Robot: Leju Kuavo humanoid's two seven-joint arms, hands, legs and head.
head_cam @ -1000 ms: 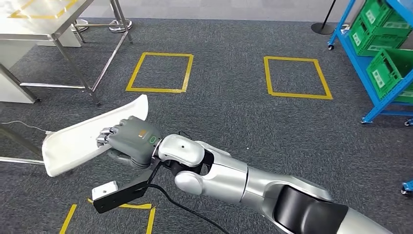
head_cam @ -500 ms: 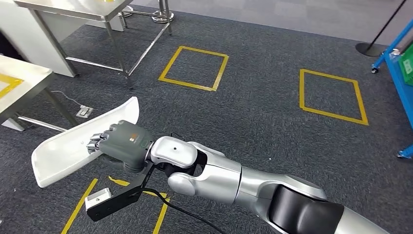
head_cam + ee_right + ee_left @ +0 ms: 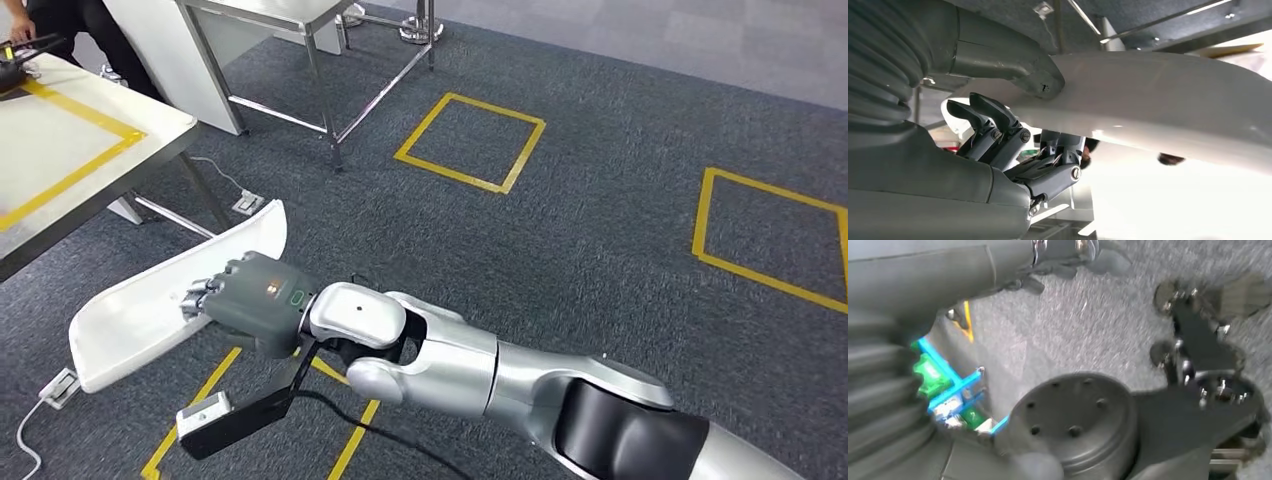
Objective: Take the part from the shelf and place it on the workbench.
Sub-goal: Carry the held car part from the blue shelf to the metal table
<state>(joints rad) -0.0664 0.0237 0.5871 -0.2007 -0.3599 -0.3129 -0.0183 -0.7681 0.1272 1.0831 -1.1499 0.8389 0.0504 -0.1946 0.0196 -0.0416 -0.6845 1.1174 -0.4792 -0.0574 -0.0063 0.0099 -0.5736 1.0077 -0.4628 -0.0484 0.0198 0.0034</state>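
Here, the right hand [image 3: 250, 303] grips a long, curved white part [image 3: 160, 300], thumb on one face and fingers on the other, holding it above grey carpet near a white desk [image 3: 60, 165] at far left. The left hand [image 3: 913, 295] is blurred; its state cannot be told.

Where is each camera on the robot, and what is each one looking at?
Head view: high on the body, looking down at the carpet and workbench; the right arm carries the white part in the right hand.
Left wrist view: behind the left hand, facing floor and blurred dark parts.
Right wrist view: behind the right hand, close on the part.
Head and right wrist views share hand and part.
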